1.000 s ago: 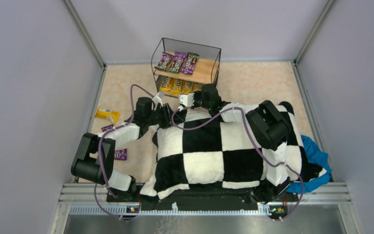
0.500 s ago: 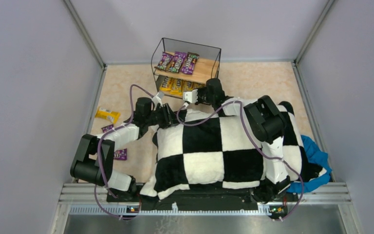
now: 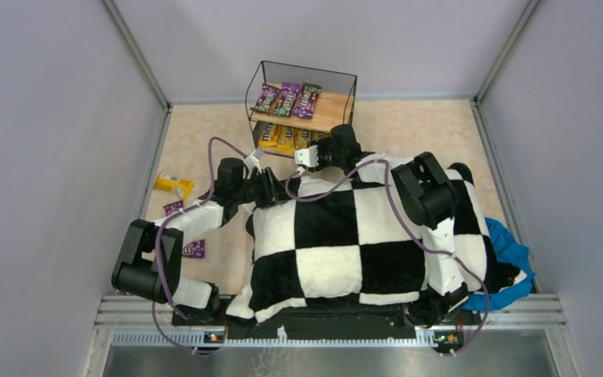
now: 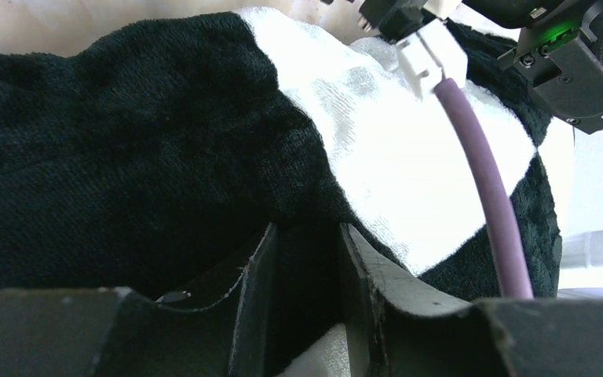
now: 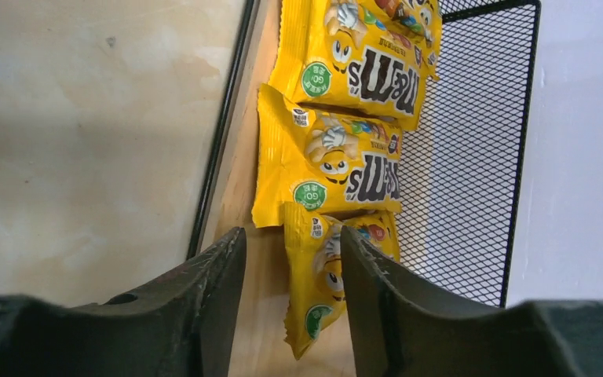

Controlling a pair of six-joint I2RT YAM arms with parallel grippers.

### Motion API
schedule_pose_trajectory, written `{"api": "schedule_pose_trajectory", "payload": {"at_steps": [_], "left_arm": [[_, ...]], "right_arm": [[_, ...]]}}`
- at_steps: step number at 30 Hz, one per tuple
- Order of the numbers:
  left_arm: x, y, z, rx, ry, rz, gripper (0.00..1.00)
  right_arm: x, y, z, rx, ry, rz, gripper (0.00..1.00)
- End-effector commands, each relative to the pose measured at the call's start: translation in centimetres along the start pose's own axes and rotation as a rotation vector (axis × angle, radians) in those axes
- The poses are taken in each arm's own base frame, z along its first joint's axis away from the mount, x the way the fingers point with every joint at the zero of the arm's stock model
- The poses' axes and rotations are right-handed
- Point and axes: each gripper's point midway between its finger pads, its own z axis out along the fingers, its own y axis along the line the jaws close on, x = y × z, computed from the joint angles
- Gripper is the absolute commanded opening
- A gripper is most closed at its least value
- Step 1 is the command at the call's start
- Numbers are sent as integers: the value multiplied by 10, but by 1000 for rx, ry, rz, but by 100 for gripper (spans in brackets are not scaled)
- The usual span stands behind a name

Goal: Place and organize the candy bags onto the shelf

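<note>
Yellow bags (image 5: 326,169) fill R wrist view; L wrist mostly cushion (image 4: 126,141).

Yellow candy bags (image 5: 326,169), purple candy bags (image 3: 286,100), black-and-white checkered cushion (image 3: 338,243), blue cloth (image 3: 510,251), purple cables (image 4: 479,173).

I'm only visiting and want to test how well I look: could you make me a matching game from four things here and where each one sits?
Things:
1. three purple candy bags
2. row of yellow candy bags
3. single yellow candy bag
4. blue cloth

Places:
A. loose on the table, far left
B. top board of the shelf
C. at the right edge of the checkered cushion
D. lower board of the shelf

Pairs: 1-B, 2-D, 3-A, 4-C.
</note>
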Motion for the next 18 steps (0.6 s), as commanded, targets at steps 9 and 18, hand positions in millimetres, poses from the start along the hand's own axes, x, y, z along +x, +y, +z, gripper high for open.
{"api": "schedule_pose_trajectory", "payload": {"at_steps": [9, 18], "left_arm": [[27, 6, -6, -41, 110, -12, 45], [12, -4, -14, -72, 81, 41, 51]], "right_arm": [[-50, -37, -44, 63, -130, 110, 69], [-120, -19, -80, 72, -209, 222, 99]]}}
